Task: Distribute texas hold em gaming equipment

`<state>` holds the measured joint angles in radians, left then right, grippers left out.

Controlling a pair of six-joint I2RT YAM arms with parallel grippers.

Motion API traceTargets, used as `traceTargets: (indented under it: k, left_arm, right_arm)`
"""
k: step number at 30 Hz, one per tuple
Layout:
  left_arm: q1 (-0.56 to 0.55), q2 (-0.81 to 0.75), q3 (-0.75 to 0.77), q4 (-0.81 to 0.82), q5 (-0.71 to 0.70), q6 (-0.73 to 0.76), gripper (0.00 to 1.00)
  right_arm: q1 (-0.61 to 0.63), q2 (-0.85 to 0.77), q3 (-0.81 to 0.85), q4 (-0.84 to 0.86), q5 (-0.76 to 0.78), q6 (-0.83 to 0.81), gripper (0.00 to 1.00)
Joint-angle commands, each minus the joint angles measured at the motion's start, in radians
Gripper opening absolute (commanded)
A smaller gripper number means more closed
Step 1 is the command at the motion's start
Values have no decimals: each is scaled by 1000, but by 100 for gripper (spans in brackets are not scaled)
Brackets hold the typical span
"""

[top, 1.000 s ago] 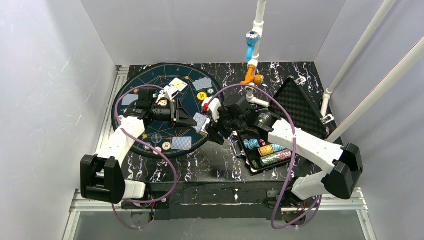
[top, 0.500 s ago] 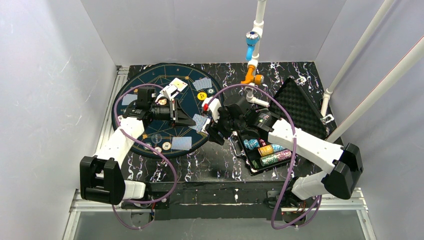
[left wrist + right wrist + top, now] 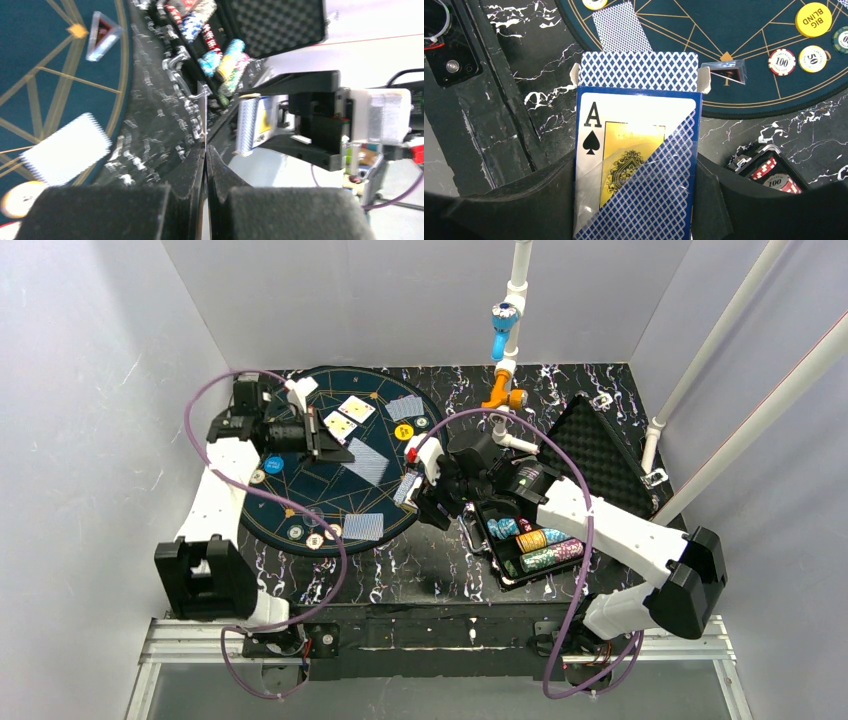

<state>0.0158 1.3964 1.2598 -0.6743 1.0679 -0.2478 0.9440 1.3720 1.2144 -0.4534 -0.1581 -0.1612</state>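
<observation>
My left gripper (image 3: 338,451) (image 3: 205,150) is shut on a blue-backed playing card (image 3: 367,462), held over the round blue mat (image 3: 300,500). In the left wrist view the card shows edge-on as a thin line (image 3: 205,120) between the closed jaws. My right gripper (image 3: 414,496) (image 3: 636,167) is shut on the card box (image 3: 636,165), ace of spades on its front, with cards (image 3: 639,70) sticking out of its top. Two face-up cards (image 3: 350,416) and blue-backed cards (image 3: 404,407) (image 3: 363,527) lie on the mat with chips (image 3: 404,432) (image 3: 273,463) (image 3: 813,19).
An open black case (image 3: 505,565) right of the mat holds rows of chips (image 3: 540,540); its foam lid (image 3: 600,455) lies back to the right. A small triangular marker (image 3: 726,72) lies by the mat's right edge. A white pipe with a blue and orange fitting (image 3: 505,350) stands at the back.
My left gripper shut on a card at the box and swung back and to the left over the mat, carrying the card away. The right arm has stayed where it was.
</observation>
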Motion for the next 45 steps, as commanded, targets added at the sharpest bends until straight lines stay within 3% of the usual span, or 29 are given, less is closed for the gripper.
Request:
traceTargets:
  k: [1,7,11,18,29,45]
  left_arm:
    - [74,133,165,-396,-118,452,0]
    - [130,316,256,-466,-253,611,0]
    - [140,424,304,-427,-322,629,0]
    - [144,557,359,-266,-438,549,0]
    - [179,628,327,-56,-567,395,0]
    - [184,759,444,-42,-635,318,0]
  right_arm:
    - [3,-57,8,55,12,-11,1]
    - [3,-49,9,68,2,-10,1]
    - [3,-44,10,70,1,-11,1]
    - [3,-33,15,71,-4,-10,1]
    - [1,-29,14,65,-6,-14,1]
    - [-1,-14,28,51,-7,-23,1]
